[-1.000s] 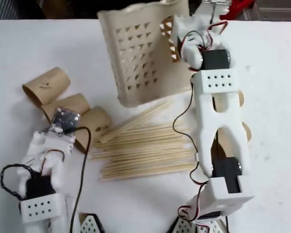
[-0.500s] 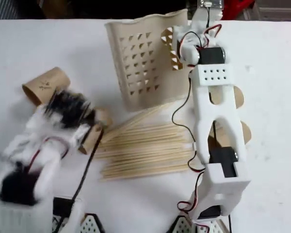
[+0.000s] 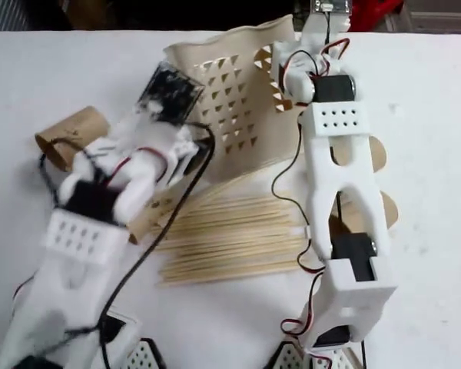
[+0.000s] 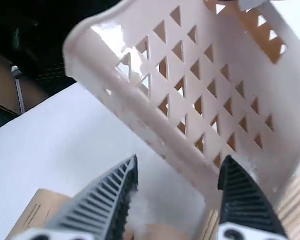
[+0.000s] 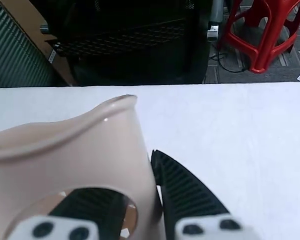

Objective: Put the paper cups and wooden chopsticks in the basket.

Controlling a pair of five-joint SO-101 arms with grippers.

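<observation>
White table (image 3: 54,69) | basket (image 3: 242,115) (tilted) gripped by right jaws | left jaws apart

basket (image 3: 238,115) behind chopsticks (image 3: 230,242) | 3 cups (image 3: 65,138) left of basket | right tool (image 5: 140,170) astride basket wall

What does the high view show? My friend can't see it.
A tilted cream basket is held at its wall by the right gripper, while the open left gripper sits by its holey side. Wooden chopsticks lie in a pile on the white table, with paper cups on their sides at the left.
</observation>
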